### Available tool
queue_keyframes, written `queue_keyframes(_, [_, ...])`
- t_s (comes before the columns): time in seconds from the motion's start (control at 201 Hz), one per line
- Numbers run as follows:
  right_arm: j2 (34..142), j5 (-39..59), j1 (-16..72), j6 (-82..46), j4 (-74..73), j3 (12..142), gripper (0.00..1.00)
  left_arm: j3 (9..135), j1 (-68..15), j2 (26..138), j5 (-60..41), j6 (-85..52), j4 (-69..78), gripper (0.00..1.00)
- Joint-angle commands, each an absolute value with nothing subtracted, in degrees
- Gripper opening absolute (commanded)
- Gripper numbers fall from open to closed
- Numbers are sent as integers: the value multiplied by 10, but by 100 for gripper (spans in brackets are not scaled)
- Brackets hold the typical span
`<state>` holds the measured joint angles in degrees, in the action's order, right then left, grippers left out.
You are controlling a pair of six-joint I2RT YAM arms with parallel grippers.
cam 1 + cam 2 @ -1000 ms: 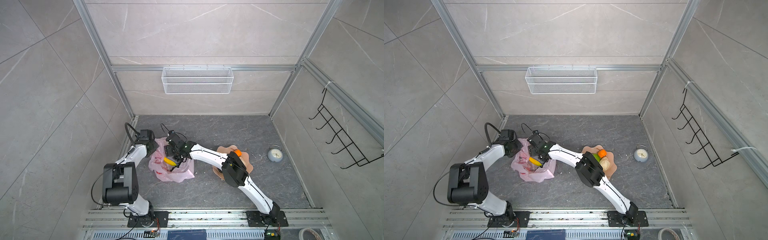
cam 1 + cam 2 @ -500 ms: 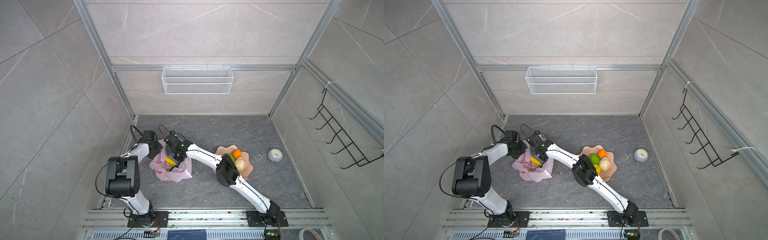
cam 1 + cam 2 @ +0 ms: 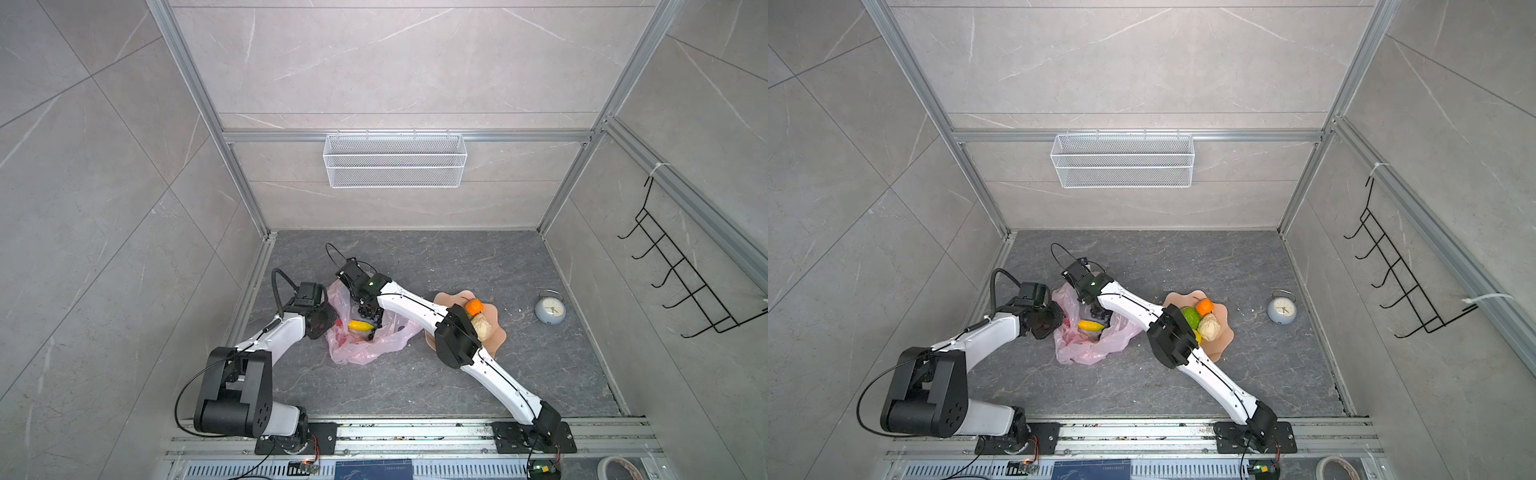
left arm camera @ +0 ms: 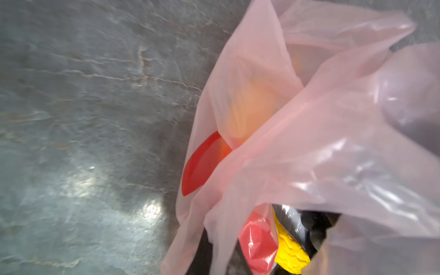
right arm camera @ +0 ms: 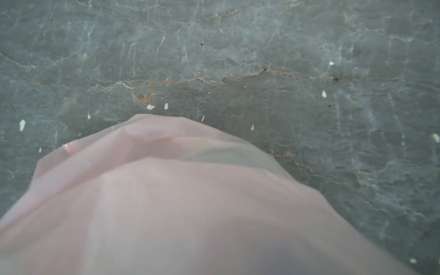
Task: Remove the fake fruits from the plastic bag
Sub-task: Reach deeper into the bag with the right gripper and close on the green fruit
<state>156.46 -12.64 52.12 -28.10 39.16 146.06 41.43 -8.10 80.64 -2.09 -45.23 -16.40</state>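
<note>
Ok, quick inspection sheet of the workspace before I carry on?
Surface: grey veined stone-look tabletop, scattered white flecks.
Job's things: translucent pink plastic bag holds long yellow banana and dark grape bunch; round orange fruit, green fruit, beige fruit on peach scalloped plate.
Clutter: pale-blue round alarm clock.
Grippers: left gripper shut at bag's edge, hold unclear; right gripper in bag mouth, fingers hidden.
Cables: black cable loops at both wrists.
Surroundings: white wire basket on back wall; black hook rack on side wall.

Nothing legible anywhere. The bag (image 4: 309,142) bears red print (image 4: 202,164), only blurred shapes, no letters. The clock (image 3: 549,309), right of centre, and the blue label (image 3: 374,471) at the bottom edge are too small to read.
</note>
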Motion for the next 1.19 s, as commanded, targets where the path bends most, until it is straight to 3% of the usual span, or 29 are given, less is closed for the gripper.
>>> queue_keyframes(0.0, [1524,-116,528,-264,385,1422,60,416,-77,783,15,-459,-167,3])
queue_keyframes(0.299, [1400,-75,540,-263,292,1261,53,434,-64,786,25,-453,-164,2])
queue_keyframes(1.19, [1165,-58,572,-269,178,918,54,481,-61,760,51,-444,-187,0])
